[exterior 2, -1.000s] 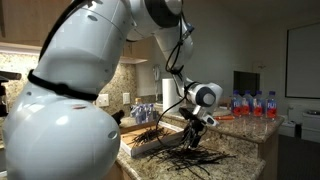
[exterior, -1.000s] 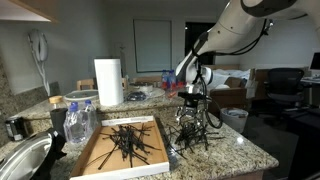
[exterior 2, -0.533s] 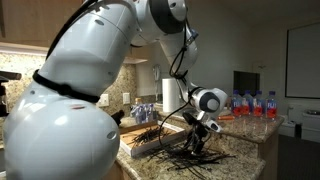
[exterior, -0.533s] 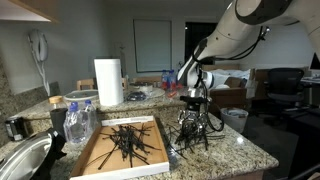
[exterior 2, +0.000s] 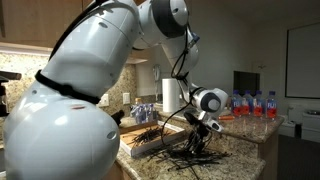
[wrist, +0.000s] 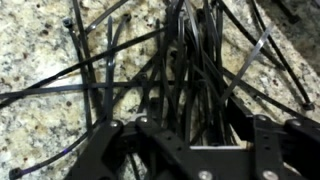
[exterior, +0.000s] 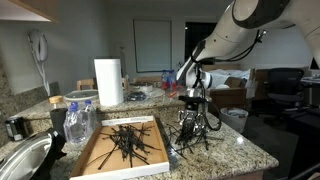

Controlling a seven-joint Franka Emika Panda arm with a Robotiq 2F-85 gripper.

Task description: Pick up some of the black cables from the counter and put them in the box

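Note:
A heap of black cables point(exterior: 192, 136) lies on the speckled granite counter point(exterior: 235, 150), just right of the tan cardboard box point(exterior: 95, 160). The box holds more black cables point(exterior: 125, 143). My gripper point(exterior: 192, 112) points down at a slant into the heap, also seen in an exterior view point(exterior 2: 200, 136) with cables point(exterior 2: 188, 156) spread beneath it. In the wrist view my gripper point(wrist: 195, 135) is closing around a bunch of cables point(wrist: 190, 70) that converge between the fingers, with the counter point(wrist: 40, 130) close below.
A paper towel roll point(exterior: 108, 82) stands behind the box. Plastic water bottles point(exterior: 78, 120) and a round metal bowl point(exterior: 25, 160) are beside the box. More bottles point(exterior 2: 255, 103) stand at the back. The counter's edge point(exterior: 262, 158) is near the heap.
The upper arm has shifted slightly. The gripper stays at the cable heap, with the cables bunched under it.

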